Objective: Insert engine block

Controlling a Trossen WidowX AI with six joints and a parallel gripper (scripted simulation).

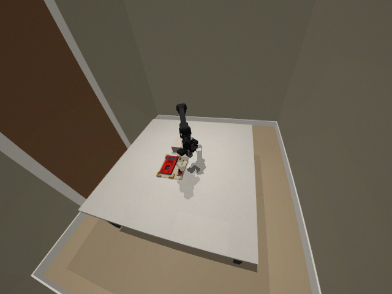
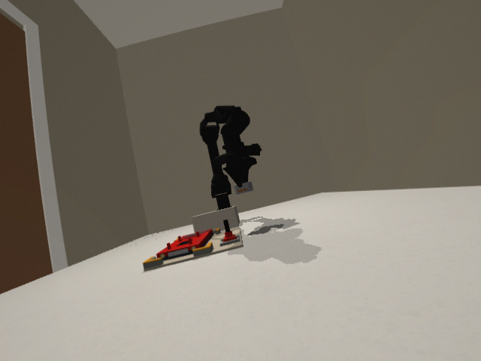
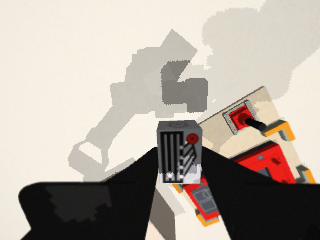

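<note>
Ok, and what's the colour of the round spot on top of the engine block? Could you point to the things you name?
Red; it shows best in the wrist view, on the engine block (image 2: 248, 186) (image 3: 172, 155).

Soft layered shadows, dim walls.

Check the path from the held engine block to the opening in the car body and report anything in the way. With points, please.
Nothing visible blocks it. The engine block (image 2: 243, 188) (image 3: 179, 152) hangs above table height in the tool (image 2: 241, 185) (image 3: 178, 151); the black upright handle (image 2: 226, 225) (image 3: 255, 123) stands beside the car body (image 1: 169, 164) (image 2: 186, 242) (image 3: 280, 159), probably off the direct line.
</note>
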